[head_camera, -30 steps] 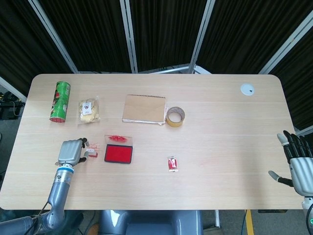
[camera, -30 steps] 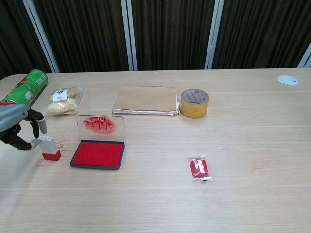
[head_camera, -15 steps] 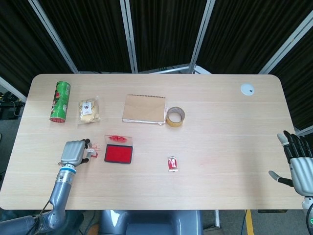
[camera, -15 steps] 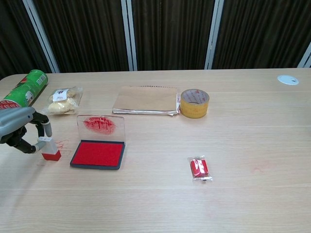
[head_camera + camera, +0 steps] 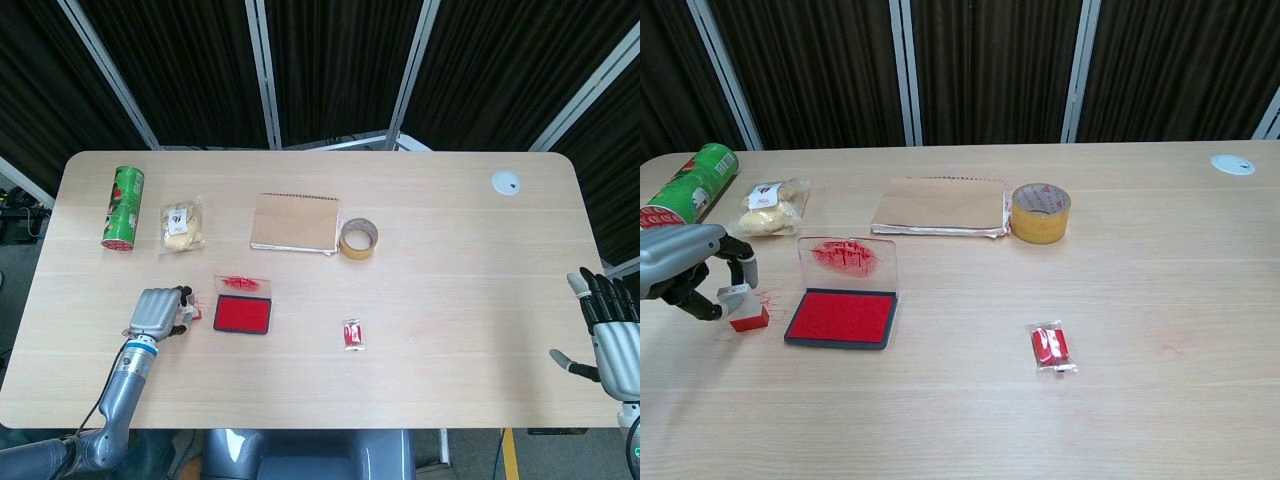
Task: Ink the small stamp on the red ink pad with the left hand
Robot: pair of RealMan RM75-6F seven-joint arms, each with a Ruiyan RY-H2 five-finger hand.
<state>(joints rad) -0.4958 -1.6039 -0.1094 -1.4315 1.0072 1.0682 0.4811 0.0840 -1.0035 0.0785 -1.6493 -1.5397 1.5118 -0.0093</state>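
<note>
The small stamp (image 5: 744,308), white on top with a red base, sits tilted just left of the red ink pad (image 5: 842,316), its base about level with the table. My left hand (image 5: 685,265) grips its white top between the fingers. In the head view the left hand (image 5: 158,312) covers most of the stamp (image 5: 191,314). The ink pad (image 5: 242,314) lies open, and its clear lid (image 5: 848,262) stands up at the back, smeared red. My right hand (image 5: 610,335) hangs off the table's right edge, fingers spread and holding nothing.
A green can (image 5: 690,185) and a snack bag (image 5: 770,207) lie behind the left hand. A brown notebook (image 5: 940,205) and a tape roll (image 5: 1040,212) sit mid-table. A red packet (image 5: 1050,347) lies right of the pad, and a white disc (image 5: 1232,164) is far right.
My left hand has slid right towards the ink pad and closed around the stamp, which now leans over. The right hand has not moved.
</note>
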